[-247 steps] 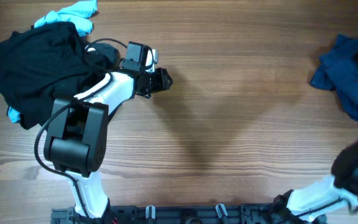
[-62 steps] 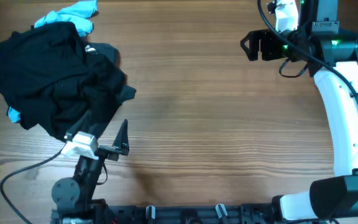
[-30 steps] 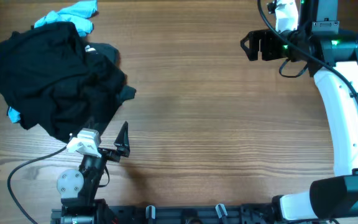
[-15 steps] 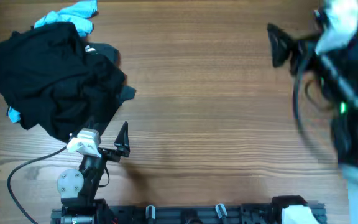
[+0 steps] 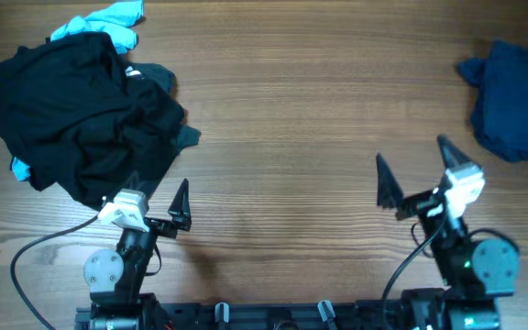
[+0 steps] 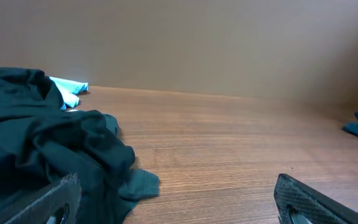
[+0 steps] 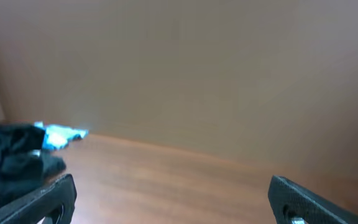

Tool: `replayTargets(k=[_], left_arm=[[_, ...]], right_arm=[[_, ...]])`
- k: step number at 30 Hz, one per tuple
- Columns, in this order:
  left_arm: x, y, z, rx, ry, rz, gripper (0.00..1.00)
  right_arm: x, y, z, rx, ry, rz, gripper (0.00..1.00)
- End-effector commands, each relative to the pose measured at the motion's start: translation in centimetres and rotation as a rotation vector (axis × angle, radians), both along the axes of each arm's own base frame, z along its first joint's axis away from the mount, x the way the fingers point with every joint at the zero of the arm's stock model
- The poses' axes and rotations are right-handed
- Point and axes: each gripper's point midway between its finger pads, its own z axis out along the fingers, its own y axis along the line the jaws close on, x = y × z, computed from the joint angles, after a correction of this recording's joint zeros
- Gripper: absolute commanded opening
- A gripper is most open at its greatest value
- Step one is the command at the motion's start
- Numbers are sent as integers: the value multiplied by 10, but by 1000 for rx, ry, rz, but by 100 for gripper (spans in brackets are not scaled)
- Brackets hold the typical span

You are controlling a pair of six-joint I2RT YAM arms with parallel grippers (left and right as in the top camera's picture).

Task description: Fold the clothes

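A heap of black clothes [image 5: 71, 110] lies at the back left, with a light blue garment [image 5: 108, 18] poking out behind it. A navy garment [image 5: 516, 101] lies bunched at the back right. My left gripper [image 5: 157, 197] hovers by the front edge, open and empty, just in front of the black heap [image 6: 36, 143]. Its fingers [image 6: 309, 202] stand far apart. My right gripper [image 5: 415, 165] is at the front right, also open and empty, well short of the navy garment. The right wrist view shows the black heap [image 7: 11, 158] far off to the left, beyond the wide-apart fingers [image 7: 316, 199].
The wooden table [image 5: 291, 119] runs between the two piles of clothes. A plain brown wall [image 6: 197, 43] rises behind its far edge. The arms' bases and a mounting rail [image 5: 273, 316] line the front edge.
My right arm has swung back from the far right of the table to the front edge, uncovering the navy garment. The left arm has drawn back from over the black heap, which has stayed put.
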Motion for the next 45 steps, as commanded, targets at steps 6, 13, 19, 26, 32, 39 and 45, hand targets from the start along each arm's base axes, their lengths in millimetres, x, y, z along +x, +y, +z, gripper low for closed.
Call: replayTargets(k=[6,13,19,26,32,39,45], left_arm=[[0,3,-1,19,-7,15,100],[0,3,-1,19,-7,15,100],[0,3,-1,19,-7,15,100],[0,3,-1,19,-7,15,100],[0,3,-1,19,-7,15,100],[0,3,-1,19,-7,15,100],[0,3,-1,19,-7,15,100]], right_arm=[[5,-29,-86,241,100,-149,100],[3,-22,-99,41,81,-119,100],[3,-24,-100,10,77,-135,100],[3,-25,-99,4,74,-139,100],[3,-25,-100,4,76,-139,100],[4,-25,-101,3,82,-139,100],[4,-25,-101,3,82,-139,100]])
